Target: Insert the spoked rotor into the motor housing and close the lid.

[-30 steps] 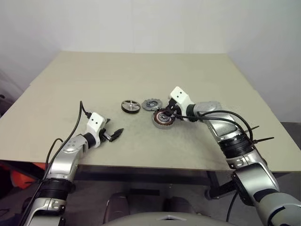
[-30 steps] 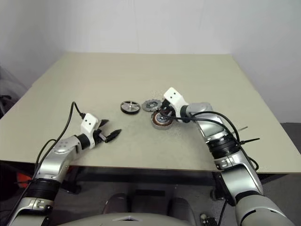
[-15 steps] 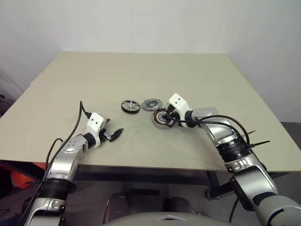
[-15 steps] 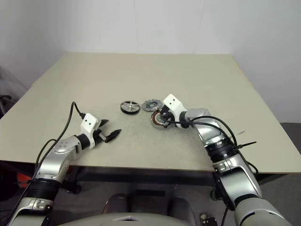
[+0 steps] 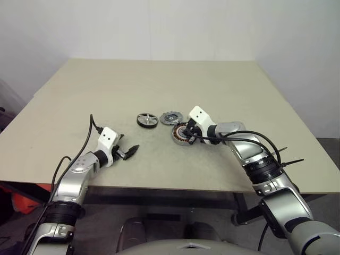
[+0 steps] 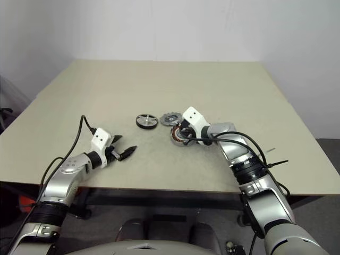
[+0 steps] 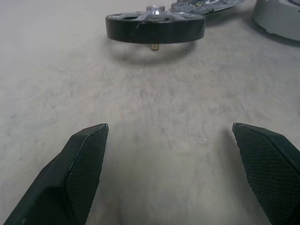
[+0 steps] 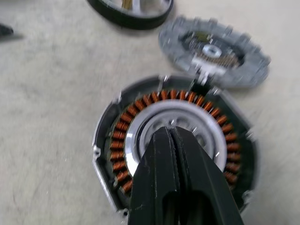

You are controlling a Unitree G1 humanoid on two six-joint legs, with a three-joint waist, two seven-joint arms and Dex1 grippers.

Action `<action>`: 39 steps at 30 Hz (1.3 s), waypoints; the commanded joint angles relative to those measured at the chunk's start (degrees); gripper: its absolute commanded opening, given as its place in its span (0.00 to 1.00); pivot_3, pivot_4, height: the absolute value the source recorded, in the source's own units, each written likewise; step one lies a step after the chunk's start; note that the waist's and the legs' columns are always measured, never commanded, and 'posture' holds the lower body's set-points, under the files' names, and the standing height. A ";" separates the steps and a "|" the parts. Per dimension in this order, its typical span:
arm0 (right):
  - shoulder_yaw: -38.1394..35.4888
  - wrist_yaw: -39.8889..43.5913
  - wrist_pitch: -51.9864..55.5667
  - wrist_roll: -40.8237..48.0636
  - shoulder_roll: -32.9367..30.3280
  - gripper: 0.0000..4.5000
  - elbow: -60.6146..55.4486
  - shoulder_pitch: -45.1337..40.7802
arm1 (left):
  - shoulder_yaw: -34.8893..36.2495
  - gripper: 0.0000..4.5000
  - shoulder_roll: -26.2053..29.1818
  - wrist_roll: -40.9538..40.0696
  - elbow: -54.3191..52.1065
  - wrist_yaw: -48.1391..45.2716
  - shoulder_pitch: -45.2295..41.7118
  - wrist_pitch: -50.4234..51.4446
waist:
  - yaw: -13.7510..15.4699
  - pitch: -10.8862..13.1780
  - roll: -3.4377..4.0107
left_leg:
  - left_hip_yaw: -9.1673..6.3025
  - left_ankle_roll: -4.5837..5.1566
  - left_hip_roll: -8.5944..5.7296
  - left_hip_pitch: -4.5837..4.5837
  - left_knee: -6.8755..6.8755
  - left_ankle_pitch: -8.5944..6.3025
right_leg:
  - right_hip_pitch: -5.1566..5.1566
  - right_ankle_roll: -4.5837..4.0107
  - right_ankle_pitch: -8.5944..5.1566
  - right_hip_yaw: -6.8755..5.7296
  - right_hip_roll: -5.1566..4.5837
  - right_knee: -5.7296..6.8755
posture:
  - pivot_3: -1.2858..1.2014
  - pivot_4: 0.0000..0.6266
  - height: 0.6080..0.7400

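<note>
The motor housing (image 8: 117, 140), a silver cup with copper-orange windings, lies near the table's middle. My right gripper (image 8: 169, 131) is shut with nothing between its fingers, its tips over the housing's central bearing (image 5: 181, 134). I cannot tell whether they touch it. The lid (image 5: 171, 117), a grey scalloped disc, lies flat just behind the housing. Left of the lid rests the spoked rotor (image 5: 147, 120), black-rimmed, propped slightly on its shaft (image 7: 155, 28). My left gripper (image 7: 171, 136) is open and low over the table, nearer than the rotor and well short of it (image 5: 129, 145).
The beige table (image 5: 159, 85) extends far behind the parts. Its front edge runs just under both forearms. Black cables trail along the right arm (image 5: 249, 139) and the left arm (image 5: 93, 127).
The right forearm has dropped lower toward the table while its gripper stays over the housing's centre. The left arm and the three parts have not moved.
</note>
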 commanded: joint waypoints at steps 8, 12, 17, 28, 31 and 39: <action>-1.43 -0.41 -1.92 0.04 -0.04 0.01 1.25 -1.86 | 0.42 1.00 0.21 -0.03 -0.91 -0.01 -0.79 -0.68 | 0.01 0.00 0.00 | 0.00 -0.01 0.00 0.00 0.00 0.01 | 0.01 0.00 0.00 0.00 0.00 0.00 | 0.52 0.00 1.00; 0.60 -1.25 -5.45 -2.38 -0.34 0.01 7.13 0.84 | 0.43 1.00 0.22 0.06 -1.20 0.23 -0.68 -0.60 | 0.03 -0.01 0.01 | 0.00 -0.01 0.00 0.01 0.01 0.00 | 0.03 0.00 0.00 0.00 0.00 0.00 | 0.52 0.00 1.00; -0.80 -0.67 -4.22 -0.95 -0.07 0.01 4.46 0.12 | 0.75 1.00 0.29 -0.13 -1.50 0.34 -0.08 -0.61 | -0.01 -0.02 0.00 | 0.00 0.08 -0.01 0.20 0.01 -0.05 | 0.19 0.12 -0.07 0.00 -0.01 -0.01 | 0.52 0.00 1.00; -3.46 -1.09 -2.48 0.08 -0.48 0.01 0.51 -3.20 | 1.67 1.00 -0.63 -1.57 -1.53 1.01 -0.64 0.34 | 0.00 -0.01 0.02 | 0.00 0.06 0.00 0.11 0.01 -0.04 | 0.12 0.00 0.00 0.00 0.00 -0.02 | 0.52 0.00 1.00; -3.18 -1.16 -3.07 -0.24 -0.69 0.01 1.58 -3.54 | 1.50 1.00 -0.57 -1.39 -1.27 0.90 -0.76 0.32 | -0.02 -0.01 0.02 | 0.00 0.07 0.00 0.12 0.00 -0.04 | 0.11 0.00 0.00 0.00 0.00 -0.02 | 0.52 0.00 1.00; 0.57 -1.05 -2.58 -1.05 0.03 0.01 2.40 2.75 | 1.58 1.00 -0.47 -1.29 -1.46 0.93 -0.38 0.31 | 0.03 0.00 0.02 | 0.00 0.07 -0.01 0.11 -0.01 -0.04 | 0.16 0.00 0.00 -0.01 0.00 -0.08 | 0.52 0.00 1.00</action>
